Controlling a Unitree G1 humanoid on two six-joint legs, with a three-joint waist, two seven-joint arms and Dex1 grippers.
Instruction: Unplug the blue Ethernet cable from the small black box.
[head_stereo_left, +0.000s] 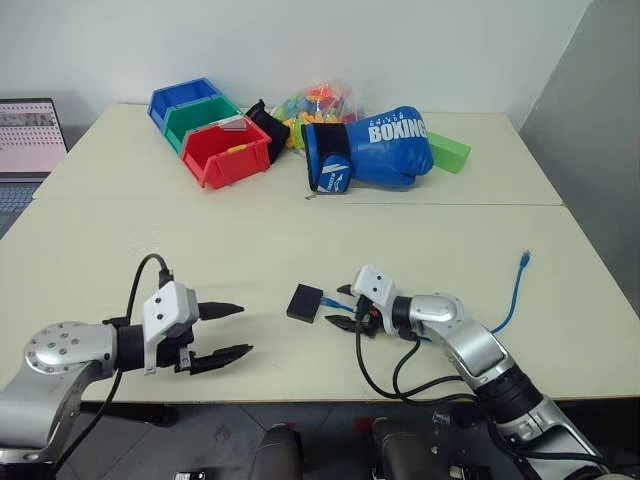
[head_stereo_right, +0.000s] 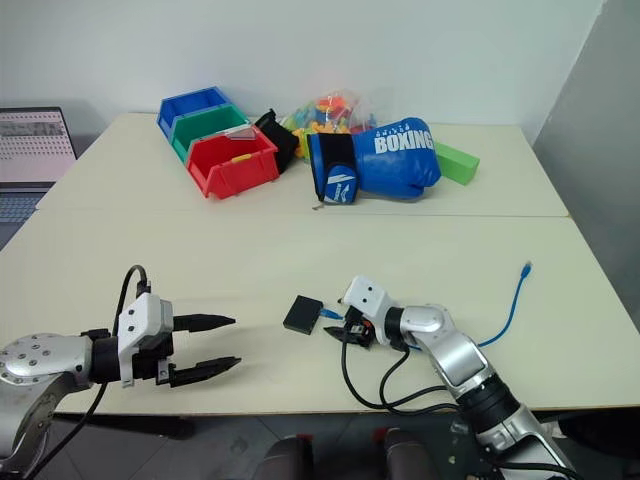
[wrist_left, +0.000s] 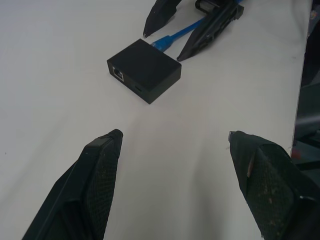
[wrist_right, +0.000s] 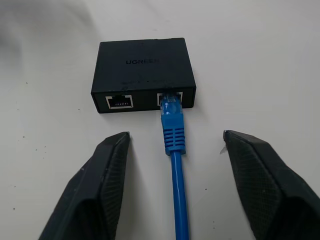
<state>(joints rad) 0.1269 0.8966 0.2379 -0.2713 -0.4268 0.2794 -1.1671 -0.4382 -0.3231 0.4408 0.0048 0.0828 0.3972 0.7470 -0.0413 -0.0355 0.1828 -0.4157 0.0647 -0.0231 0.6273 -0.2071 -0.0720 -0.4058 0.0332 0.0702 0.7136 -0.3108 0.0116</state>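
The small black box (wrist_right: 143, 75), a flat matte squarish plastic casing with faint raised lettering on its lid, is lying on the smooth cream table (head_stereo_left: 300, 240) near the front edge, between the two grippers. Its side toward the right arm is carrying two square sockets: one is standing empty with metal contacts showing, the other is taking the blue Ethernet cable (wrist_right: 173, 145), whose ribbed, moulded blue boot is seated in the port. The cord, thin and glossy, is running straight back between the right gripper (head_stereo_left: 343, 306) fingers, then curving across the table to a free end (head_stereo_left: 524, 259) lying well off to the right. The right gripper's two black tapered fingers (wrist_right: 95, 190), surfaced with a fine dimpled texture, are standing apart on either side of the cable, not touching it, tips just short of the box. The left gripper (head_stereo_left: 232, 331) is hovering over the table to the left of the box, well apart from it, its two pointed black fingers (wrist_left: 92, 185) spread wide with nothing between them. At the far side of the table are sitting three hard plastic bins in blue (head_stereo_left: 180, 100), green (head_stereo_left: 200, 115) and red (head_stereo_left: 228, 155), a padded shiny blue boxing glove (head_stereo_left: 385, 148), a green block (head_stereo_left: 449, 152) and a clear bag of coloured pieces (head_stereo_left: 320, 100).
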